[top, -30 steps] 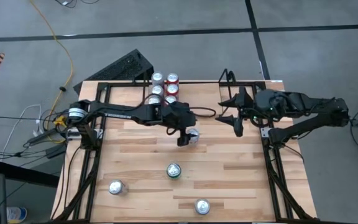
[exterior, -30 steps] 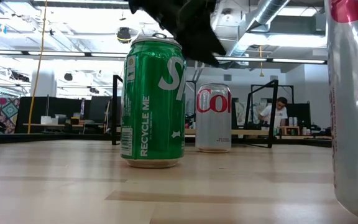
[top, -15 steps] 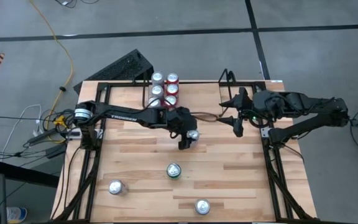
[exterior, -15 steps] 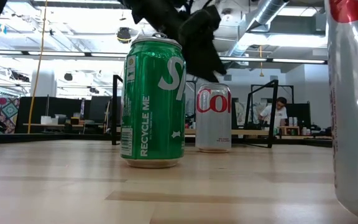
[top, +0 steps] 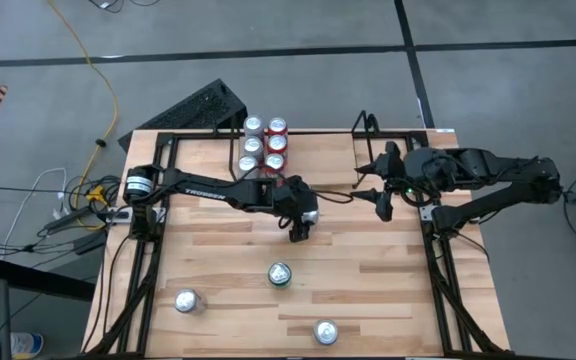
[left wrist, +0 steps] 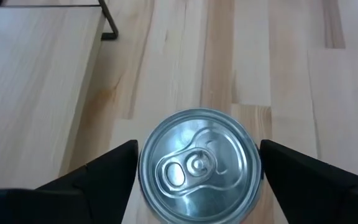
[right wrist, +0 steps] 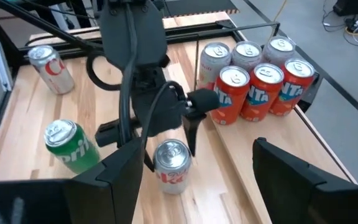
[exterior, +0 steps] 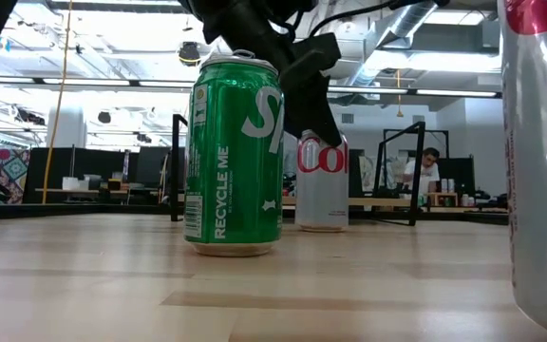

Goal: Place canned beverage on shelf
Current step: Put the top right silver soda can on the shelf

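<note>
A silver-and-red can [left wrist: 196,165] stands upright near the middle of the table [top: 228,250], also seen in the high view [top: 311,214] and the low view [exterior: 322,204]. My left gripper [top: 302,224] is lowered over it, open, with one finger on each side of its upper wall. My right gripper [top: 380,200] hangs open above the table's right part, nothing between its fingers [right wrist: 297,180]. The shelf [top: 323,148] runs along the far edge, with several silver and red cans [top: 265,143] grouped at its left end. My left gripper comes at the can slanting down from the table's left side. Its fingers [left wrist: 114,168] stand close beside the can's upper wall [left wrist: 143,163] on two opposite sides. I cannot tell whether they touch it. The can stands upright on the table.
A green can [top: 280,274] stands nearer the front, filling the low view's middle [exterior: 234,157]. Two silver cans [top: 187,300] [top: 325,331] stand near the front edge. A black tubular frame [top: 153,250] lines the table's left and right sides.
My left gripper has come down over the silver-and-red can and tipped further downward. In the low view one finger now reaches down in front of the can's upper part.
</note>
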You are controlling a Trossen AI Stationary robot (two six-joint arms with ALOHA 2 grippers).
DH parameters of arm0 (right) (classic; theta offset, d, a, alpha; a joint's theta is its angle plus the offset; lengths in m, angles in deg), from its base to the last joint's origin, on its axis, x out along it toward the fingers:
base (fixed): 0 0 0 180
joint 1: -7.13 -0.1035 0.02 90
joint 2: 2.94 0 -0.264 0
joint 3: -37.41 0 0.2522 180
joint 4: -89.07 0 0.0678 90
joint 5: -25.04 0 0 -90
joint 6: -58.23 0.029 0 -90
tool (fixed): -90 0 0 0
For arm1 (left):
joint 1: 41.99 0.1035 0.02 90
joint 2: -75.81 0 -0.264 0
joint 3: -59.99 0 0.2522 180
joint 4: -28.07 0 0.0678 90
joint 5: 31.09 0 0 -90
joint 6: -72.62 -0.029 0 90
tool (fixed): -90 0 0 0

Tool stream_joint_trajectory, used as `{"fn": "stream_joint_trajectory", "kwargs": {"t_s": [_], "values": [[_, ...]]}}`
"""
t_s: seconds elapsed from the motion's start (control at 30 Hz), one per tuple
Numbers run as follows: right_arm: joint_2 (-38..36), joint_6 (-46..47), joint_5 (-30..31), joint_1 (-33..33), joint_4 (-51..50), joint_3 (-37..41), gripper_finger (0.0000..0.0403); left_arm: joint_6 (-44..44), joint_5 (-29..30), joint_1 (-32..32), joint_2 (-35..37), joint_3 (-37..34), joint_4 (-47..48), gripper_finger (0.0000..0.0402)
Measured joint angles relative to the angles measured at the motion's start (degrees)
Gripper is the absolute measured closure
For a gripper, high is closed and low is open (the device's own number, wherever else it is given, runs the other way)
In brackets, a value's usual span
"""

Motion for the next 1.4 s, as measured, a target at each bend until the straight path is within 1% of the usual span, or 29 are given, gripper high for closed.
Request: {"fn": "stream_joint_trajectory", "kwargs": {"t_s": [0.2,0.47,0.57,0.77,0.83,0.9,1.03,1.17,1.4], "values": [[0.0,0.1,0.3,0.0,-1.4,0.0,0.0126,2.4,0.3,0.1,0.2,0.0,1.0,0.0138],[0.0,0.1,0.4,0.0,-1.3,0.0,0.0126,2.5,-1.8,1.2,0.3,0.4,1.6,0.0139],[0.0,0.1,0.4,0.0,-1.3,0.0,0.0126,1.6,-4.2,2.0,0.3,2.8,4.6,0.0139],[0.0,0.1,0.4,0.0,-1.3,0.0,0.0126,-3.7,-5.3,3.9,0.3,10.4,7.5,0.0139],[-0.1,0.1,0.4,0.0,-1.3,0.0,0.0127,-5.6,-6.3,4.8,0.3,12.5,9.1,0.0139],[-0.3,0.1,0.4,0.0,-1.4,0.0,0.0127,-7.7,-6.0,5.4,0.3,13.9,9.7,0.0139],[-2.0,0.0,0.4,0.0,-1.7,0.0,0.0127,-10.5,-4.8,7.3,0.4,15.6,11.3,0.0139],[-5.2,0.3,0.4,0.0,-1.7,0.0,0.0127,-12.8,-6.4,10.3,0.3,15.6,11.6,0.0139],[-10.0,3.5,5.0,0.0,-3.0,0.0,0.0127,-15.9,-8.4,14.6,0.3,15.6,11.3,0.0139]]}}
